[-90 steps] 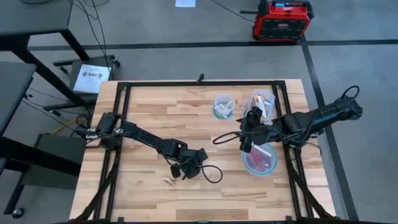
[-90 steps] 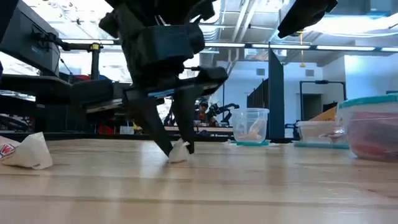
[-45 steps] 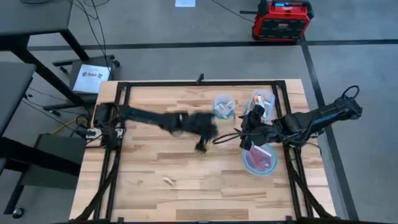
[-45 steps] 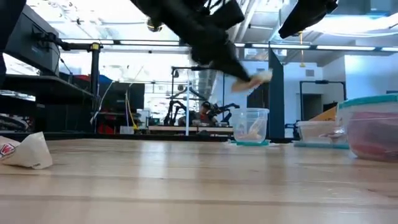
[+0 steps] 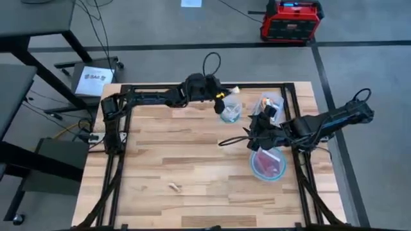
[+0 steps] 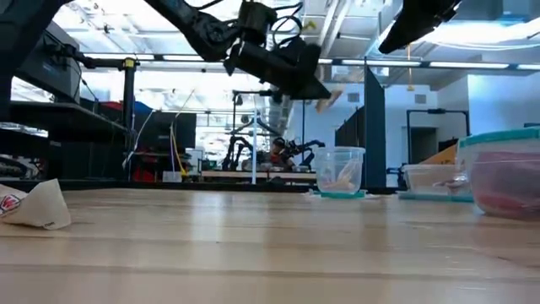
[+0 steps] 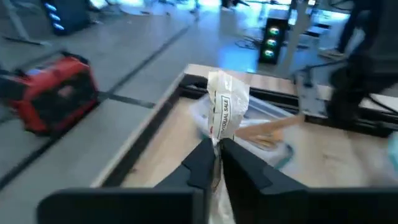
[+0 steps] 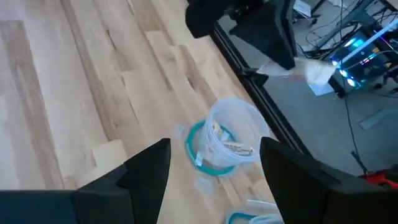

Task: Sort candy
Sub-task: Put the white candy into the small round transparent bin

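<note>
Jaws on pale candy (over cup)

Wooden butcher-block table with a black frame round the edges. On it: three clear blue-rimmed containers at the far right, one small with pale wrappers, one beside it, one wide with red candy. Lone pale candy lies near front left.

Even overhead light and soft shadows; low view backlit by bright ceiling glare; left wrist view motion-blurred
</note>
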Robot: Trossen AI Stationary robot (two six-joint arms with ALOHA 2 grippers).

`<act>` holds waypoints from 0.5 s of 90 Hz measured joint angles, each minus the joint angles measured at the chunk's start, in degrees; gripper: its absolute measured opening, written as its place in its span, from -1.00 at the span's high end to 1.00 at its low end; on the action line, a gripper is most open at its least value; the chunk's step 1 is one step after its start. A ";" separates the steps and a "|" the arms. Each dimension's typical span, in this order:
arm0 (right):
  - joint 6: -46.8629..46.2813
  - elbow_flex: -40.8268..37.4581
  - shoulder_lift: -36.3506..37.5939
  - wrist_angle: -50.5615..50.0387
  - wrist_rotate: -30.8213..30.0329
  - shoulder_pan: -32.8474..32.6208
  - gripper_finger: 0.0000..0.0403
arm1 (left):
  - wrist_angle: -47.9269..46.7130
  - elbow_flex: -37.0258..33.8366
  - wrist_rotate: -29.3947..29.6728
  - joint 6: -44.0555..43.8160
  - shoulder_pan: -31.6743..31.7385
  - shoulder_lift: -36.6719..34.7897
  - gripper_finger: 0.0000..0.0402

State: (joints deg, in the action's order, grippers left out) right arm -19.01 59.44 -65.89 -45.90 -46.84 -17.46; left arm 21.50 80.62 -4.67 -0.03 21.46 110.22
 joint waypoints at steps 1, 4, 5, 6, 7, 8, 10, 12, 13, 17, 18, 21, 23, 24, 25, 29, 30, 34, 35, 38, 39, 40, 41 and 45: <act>-0.01 0.00 0.00 -0.03 -0.03 0.03 -0.15 | -0.23 0.08 -0.11 0.04 -0.06 0.05 0.71; -0.03 0.00 0.00 -0.01 -0.08 0.10 -0.15 | -2.14 0.34 -0.57 0.49 -0.28 0.08 0.63; -0.05 0.00 0.00 -0.03 -0.07 0.13 -0.15 | -2.76 0.41 -0.77 0.81 -0.38 0.08 0.60; -0.09 0.00 0.00 -0.06 -0.06 0.19 -0.15 | -3.31 0.48 -0.92 1.17 -0.46 0.08 0.58; -0.21 0.00 0.00 -0.08 -0.07 0.24 -0.15 | -3.74 0.55 -0.96 1.57 -0.51 0.09 0.55; -0.32 0.00 0.00 -0.10 -0.08 0.28 -0.15 | -4.15 0.64 -0.98 1.99 -0.57 0.10 0.53; -0.47 0.00 -0.01 -0.10 -0.08 0.30 -0.15 | -4.96 0.82 -0.98 2.95 -0.72 0.10 0.47; -0.51 0.00 -0.01 -0.10 -0.08 0.32 -0.15 | -6.01 0.97 -1.03 4.14 -0.84 0.10 0.42; -0.52 0.00 0.00 -0.10 -0.08 0.32 -0.15 | -6.67 1.09 -1.04 4.85 -0.90 0.09 0.40; -0.67 0.00 0.00 -0.13 -0.06 0.32 -0.15 | -10.24 1.66 -1.00 7.94 -1.18 -0.23 0.31; -0.71 0.00 0.00 -0.12 -0.05 0.31 -0.15 | -11.76 1.84 -0.98 8.62 -1.22 -0.48 0.29; -0.93 0.00 -0.02 -0.20 -0.03 0.26 -0.15 | -17.66 2.45 -0.95 10.45 -1.44 -1.33 0.23; -1.06 0.00 -0.02 -0.29 0.05 0.23 -0.15 | -21.76 2.96 -0.87 11.69 -1.69 -1.95 0.20; -1.11 0.00 -0.02 -0.31 0.08 0.22 -0.15 | -23.86 3.27 -0.80 12.32 -1.81 -2.29 0.19; -1.17 0.00 -0.02 -0.32 0.10 0.21 -0.15 | -26.09 3.63 -0.71 12.90 -1.93 -2.67 0.18; -1.54 0.00 0.00 -0.59 0.23 0.21 -0.15 | -34.47 4.97 -0.44 15.13 -2.67 -4.30 0.15; -1.57 0.00 0.00 -0.74 0.23 0.21 -0.15 | -36.69 5.31 -0.40 15.68 -2.95 -4.74 0.14; -1.57 0.00 0.00 -0.98 0.27 0.05 -0.15 | -45.57 6.59 -0.41 17.73 -4.30 -6.34 0.13; -1.57 0.00 0.00 -1.00 0.27 -0.05 -0.15 | -47.60 6.82 -0.44 18.13 -4.70 -6.74 0.13; -1.51 0.00 -0.02 -1.27 0.29 -0.34 -0.15 | -53.43 7.19 -0.57 18.97 -6.01 -8.05 0.13; -1.46 0.00 -0.02 -1.38 0.29 -0.42 -0.15 | -55.26 7.21 -0.66 19.11 -6.47 -8.49 0.13; -1.39 0.00 -0.02 -1.48 0.29 -0.51 -0.15 | -57.11 7.21 -0.77 19.16 -6.93 -8.82 0.13; -1.17 0.00 -0.01 -1.49 0.29 -0.55 -0.15 | -58.96 7.20 -0.88 19.23 -7.48 -9.14 0.13; -0.71 0.00 0.00 -1.41 0.29 -0.76 -0.15 | -65.00 7.15 -1.08 19.36 -9.83 -10.34 0.13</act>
State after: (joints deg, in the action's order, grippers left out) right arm -19.72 59.44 -65.89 -47.31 -46.54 -18.23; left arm -43.50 87.77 -5.75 19.33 11.62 99.88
